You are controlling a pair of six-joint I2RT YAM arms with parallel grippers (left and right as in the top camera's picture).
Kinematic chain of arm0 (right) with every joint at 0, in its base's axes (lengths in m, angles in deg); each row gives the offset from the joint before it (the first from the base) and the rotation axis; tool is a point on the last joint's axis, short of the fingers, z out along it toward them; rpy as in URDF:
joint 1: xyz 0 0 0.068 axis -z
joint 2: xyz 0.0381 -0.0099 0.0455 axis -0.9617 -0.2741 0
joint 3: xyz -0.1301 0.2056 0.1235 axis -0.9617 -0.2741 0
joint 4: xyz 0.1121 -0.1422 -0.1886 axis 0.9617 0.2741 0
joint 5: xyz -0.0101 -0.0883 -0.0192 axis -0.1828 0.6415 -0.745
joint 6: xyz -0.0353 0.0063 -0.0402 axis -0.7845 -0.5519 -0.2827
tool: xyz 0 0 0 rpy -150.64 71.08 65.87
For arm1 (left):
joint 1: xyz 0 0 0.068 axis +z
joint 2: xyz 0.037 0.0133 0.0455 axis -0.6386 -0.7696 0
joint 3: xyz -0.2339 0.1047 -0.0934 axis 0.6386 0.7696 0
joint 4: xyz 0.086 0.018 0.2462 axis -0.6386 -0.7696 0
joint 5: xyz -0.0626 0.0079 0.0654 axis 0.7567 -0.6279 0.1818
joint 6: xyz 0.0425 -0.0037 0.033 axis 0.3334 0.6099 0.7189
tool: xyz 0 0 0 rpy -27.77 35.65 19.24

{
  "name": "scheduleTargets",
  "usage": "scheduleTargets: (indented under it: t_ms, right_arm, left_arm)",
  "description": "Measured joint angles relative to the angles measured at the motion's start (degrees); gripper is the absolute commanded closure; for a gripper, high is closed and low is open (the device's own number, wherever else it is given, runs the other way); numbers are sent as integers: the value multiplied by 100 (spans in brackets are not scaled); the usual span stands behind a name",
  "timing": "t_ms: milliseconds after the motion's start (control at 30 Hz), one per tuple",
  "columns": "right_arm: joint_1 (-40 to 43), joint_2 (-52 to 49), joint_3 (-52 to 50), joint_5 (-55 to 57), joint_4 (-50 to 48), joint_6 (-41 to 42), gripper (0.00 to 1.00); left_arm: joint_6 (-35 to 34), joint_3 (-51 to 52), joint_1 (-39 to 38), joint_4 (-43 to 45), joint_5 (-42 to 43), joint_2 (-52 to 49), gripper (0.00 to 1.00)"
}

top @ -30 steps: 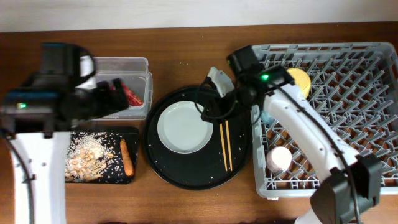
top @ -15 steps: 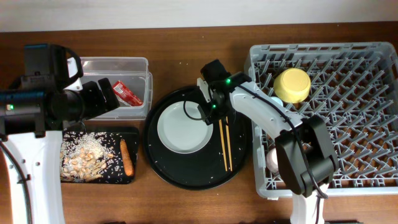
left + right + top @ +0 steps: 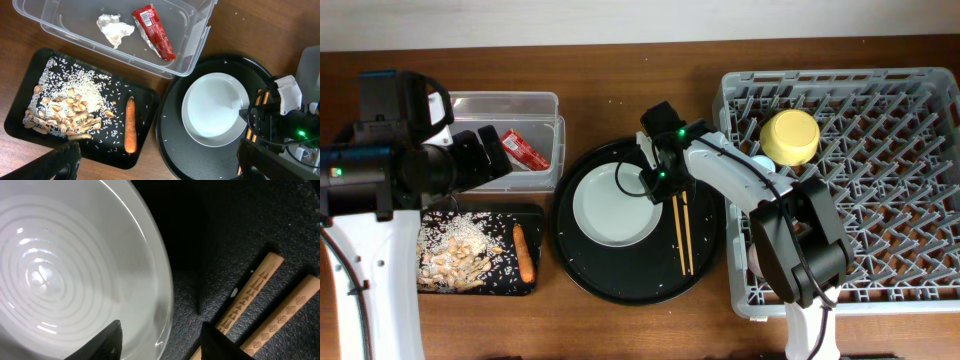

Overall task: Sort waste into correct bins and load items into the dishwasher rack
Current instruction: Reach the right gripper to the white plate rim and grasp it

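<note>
The right gripper (image 3: 162, 341) has its two dark fingers apart, set astride the right-hand rim of the plate (image 3: 65, 265). One tip is over the glossy white dish and the other over the round black tray (image 3: 240, 220) outside it, with nothing pinched yet. The plate lies flat and face up in the left part of that tray; being round, it has no long axis. Just right of the outer finger lie the chopsticks (image 3: 252, 305), side by side. Their length runs far to near, with the carved butt ends at the far end, by the gripper. The likely trouble is that the rim looks thin and slick. A shallow pinch could slip off, a plate lifted by one edge may droop, and the outer finger could knock the chopsticks askew. To the right is the rack (image 3: 880, 220), holding a yellow bowl (image 3: 790, 137). The left gripper (image 3: 160, 157) hangs wide open and empty near the clear tub (image 3: 197, 47).
</note>
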Motion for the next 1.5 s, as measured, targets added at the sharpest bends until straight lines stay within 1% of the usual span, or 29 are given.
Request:
scheduleTargets:
  t_ms: [433, 467, 500, 533, 567, 700, 933, 1033, 1067, 1133, 1300, 1500]
  right_arm:
    - [0, 0, 0, -2, 107, 39, 50]
    - [0, 0, 0, -2, 122, 39, 54]
    - [0, 0, 0, -2, 122, 42, 67]
    - [-2, 0, 2, -2, 120, 57, 85]
    - [0, 0, 0, -7, 120, 68, 86]
    - [-2, 0, 0, -7, 125, 76, 83]
    - [-7, 0, -11, -7, 94, 249, 83]
    - [-7, -2, -170, -7, -15, 254, 84]
    - [-7, -2, -216, -24, -20, 254, 85]
    - [-11, -2, -225, -26, -37, 256, 96]
    - [-11, -2, -197, -372, -39, 297, 95]
    - [-11, -2, -179, -413, 125, 295, 94]
  left_arm:
    - [0, 0, 0, 0, 0, 0, 1]
    - [0, 0, 0, 0, 0, 0, 1]
    - [-2, 0, 0, 0, 0, 0, 1]
    - [0, 0, 0, 0, 0, 0, 1]
    - [-2, 0, 0, 0, 0, 0, 1]
    - [0, 0, 0, 0, 0, 0, 1]
    - [0, 0, 0, 0, 0, 0, 1]
    - [-2, 0, 0, 2, 0, 0, 1]
    - [-2, 0, 0, 2, 0, 0, 1]
    - [-2, 0, 0, 0, 0, 0, 1]
    - [0, 0, 0, 0, 0, 0, 1]
    - [0, 0, 0, 0, 0, 0, 1]
